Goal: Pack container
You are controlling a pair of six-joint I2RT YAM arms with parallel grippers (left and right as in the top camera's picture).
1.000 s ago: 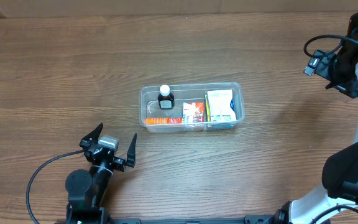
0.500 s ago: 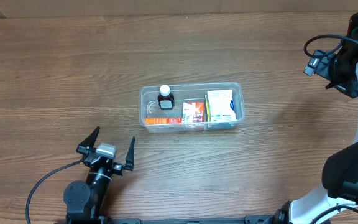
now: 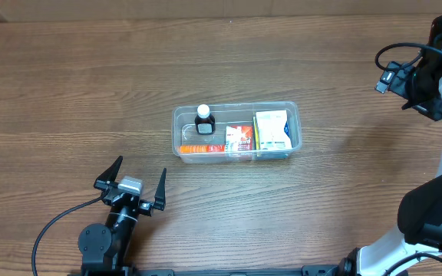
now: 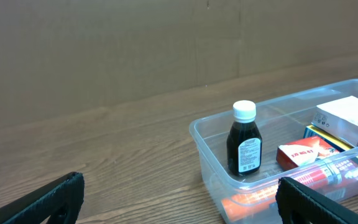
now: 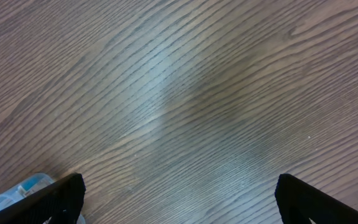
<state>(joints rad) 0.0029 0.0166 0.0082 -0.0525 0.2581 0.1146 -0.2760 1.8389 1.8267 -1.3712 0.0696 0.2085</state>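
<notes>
Container [image 3: 189, 125], a clear plastic bin, sits mid wooden table [image 3: 67, 92]. Inside: white box [image 3: 272, 129] at right, red box [image 3: 239, 137] beside it, orange tube [image 3: 201, 149] along near wall, dark white-capped bottle [image 3: 204, 121] upright at left. Left gripper [image 3: 141, 165] and right gripper [image 5: 179, 186] both spread wide, holding nothing.
</notes>
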